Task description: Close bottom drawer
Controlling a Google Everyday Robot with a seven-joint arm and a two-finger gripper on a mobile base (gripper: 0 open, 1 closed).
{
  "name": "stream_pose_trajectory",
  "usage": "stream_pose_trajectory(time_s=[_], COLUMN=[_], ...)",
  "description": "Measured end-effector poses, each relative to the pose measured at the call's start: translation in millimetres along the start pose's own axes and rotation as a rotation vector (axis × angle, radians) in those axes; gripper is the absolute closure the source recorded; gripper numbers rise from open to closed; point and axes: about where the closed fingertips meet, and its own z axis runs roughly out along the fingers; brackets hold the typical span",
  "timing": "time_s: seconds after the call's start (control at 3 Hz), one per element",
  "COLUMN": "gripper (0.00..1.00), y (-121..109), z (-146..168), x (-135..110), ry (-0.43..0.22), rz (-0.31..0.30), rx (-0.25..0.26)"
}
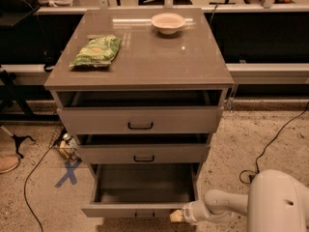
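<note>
The bottom drawer (140,210) of the grey-taupe cabinet is pulled far out, and its plain grey box inside (145,182) holds nothing I can see. Its flat front with a small black handle (144,214) sits at the bottom edge of the camera view. My gripper (176,216) is at the right end of that drawer front, low down, at the tip of my white arm (227,204) reaching in from the right. The middle drawer (143,153) and top drawer (140,120) above are each slightly open.
A green snack bag (96,51) and a white bowl (168,22) lie on the cabinet top. Cables run over the speckled floor on both sides, a blue tape X (68,172) marks the floor at left, and my white base (280,202) stands at lower right.
</note>
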Motion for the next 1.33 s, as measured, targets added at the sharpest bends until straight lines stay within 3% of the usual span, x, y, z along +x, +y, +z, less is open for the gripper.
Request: stream_pose_trajectory(time_s=[0.33,0.67,1.0,1.33], gripper=[1.00,1.00,1.00,1.00], y=[-2.3,-14.9,-18.6,-17.7], z=[2.0,12.3,29.2,30.4], x=[-2.5,-16.1,-47.8,-52.3], ry=[-0.012,-0.074,-0.165,-0.175], rz=[0.002,0.015,-0.018,-0.024], rx=[0.005,0.032,0.026,0.023])
